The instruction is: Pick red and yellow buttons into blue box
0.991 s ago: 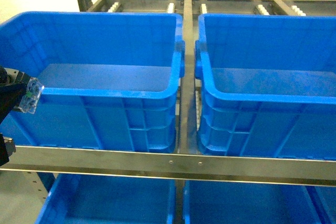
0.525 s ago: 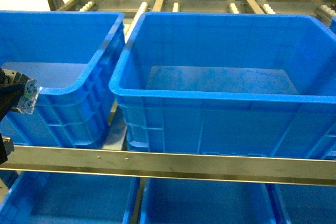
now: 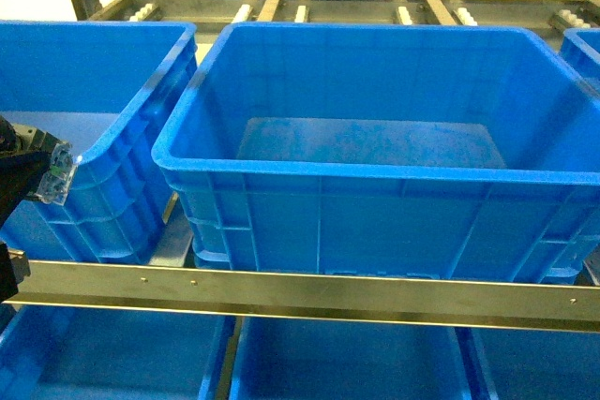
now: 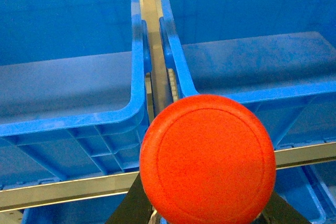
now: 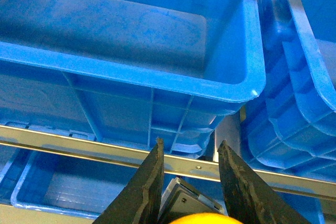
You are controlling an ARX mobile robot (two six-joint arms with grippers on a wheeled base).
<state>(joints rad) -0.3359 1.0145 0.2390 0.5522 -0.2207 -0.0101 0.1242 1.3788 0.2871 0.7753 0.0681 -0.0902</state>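
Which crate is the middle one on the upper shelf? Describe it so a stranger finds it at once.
Start at the steel rail across the rack front. Directly behind it sits the blue box, filling the middle of the head view with its whole floor showing. Unlike the crate to its left, it is only slightly cut off by the frame.

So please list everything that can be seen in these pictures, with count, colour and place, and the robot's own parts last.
blue box: one, blue, large and deep, centre of the head view on the upper shelf level; looks empty.
neighbouring crates: at least two, blue, beside the centre one, left and far right.
lower crates: several, blue, under the metal rail.
metal rail: one, silver, across the front of the rack.
roller tracks: grey with white rollers, behind the crates.
red button: one, red cap, held in the left jaws.
yellow button: one, yellow cap, only its top edge visible between the right jaws.
left gripper: black, left edge of the head view.
right gripper: black.
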